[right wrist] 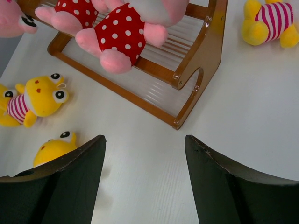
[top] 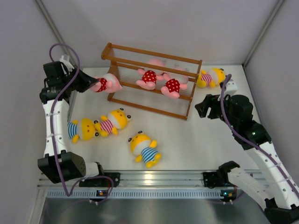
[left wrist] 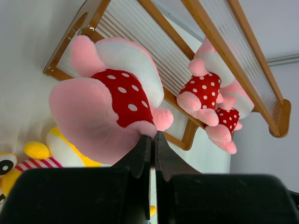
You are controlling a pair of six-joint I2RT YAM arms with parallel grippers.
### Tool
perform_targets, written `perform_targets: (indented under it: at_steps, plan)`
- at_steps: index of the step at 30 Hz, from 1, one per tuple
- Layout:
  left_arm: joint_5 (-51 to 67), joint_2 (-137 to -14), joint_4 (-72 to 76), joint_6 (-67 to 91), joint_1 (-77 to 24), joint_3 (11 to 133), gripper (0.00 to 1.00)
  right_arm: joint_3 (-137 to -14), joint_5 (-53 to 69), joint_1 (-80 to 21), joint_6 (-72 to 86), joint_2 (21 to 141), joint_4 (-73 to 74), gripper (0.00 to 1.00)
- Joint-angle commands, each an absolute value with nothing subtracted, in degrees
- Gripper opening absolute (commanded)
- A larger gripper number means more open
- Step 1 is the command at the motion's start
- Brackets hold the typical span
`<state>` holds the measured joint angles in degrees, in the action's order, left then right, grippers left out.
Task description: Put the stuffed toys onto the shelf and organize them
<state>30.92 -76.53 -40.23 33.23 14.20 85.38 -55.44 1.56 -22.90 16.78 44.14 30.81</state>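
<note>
Left tool (left wrist: 152,139) pinches rounded, fuzzy pink toy (left wrist: 88,116)

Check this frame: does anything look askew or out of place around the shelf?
Yes. The two pink toys on the shelf lie slumped, legs poking over a front rail, not sitting upright. One pink-striped yellow toy lies alone beyond the shelf's right end.

The left arm (top: 55,121) rises steeply from its base and bends at the wrist. The left end effector (left wrist: 153,136) has its fingers pressed almost together, pinching a fold of the pink stuffed toy (left wrist: 100,116) just beyond their tips. The right arm (top: 261,144) leans forward, and the right end effector (right wrist: 145,140) tilts downward with its fingers spread wide apart
</note>
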Motion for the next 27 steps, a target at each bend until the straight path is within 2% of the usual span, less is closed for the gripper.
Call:
perform_targets:
  at_steps: [1,5,14,21,27]
  plan:
    - [34.45,-75.24,-37.18,35.59,14.24,88.15,0.0,-56.51,1.93,-23.73,17.49,43.95,27.16,0.69]
    - [37.61,-75.41,-37.18,36.39,14.24,90.34,0.0,-56.69,1.93,-23.73,16.96,43.77,27.6,0.69]
    - [31.04,-77.17,-36.74,33.85,13.54,93.34,0.0,-57.3,1.23,-23.73,16.35,43.51,27.86,0.69]
    - [25.23,-80.06,-29.98,31.91,9.41,87.37,0.0,-57.48,1.14,-23.73,16.61,43.5,27.42,0.69]
    - [24.96,-81.47,-22.33,34.98,7.47,81.57,0.0,-56.87,0.35,-23.82,16.52,42.28,28.65,0.69]
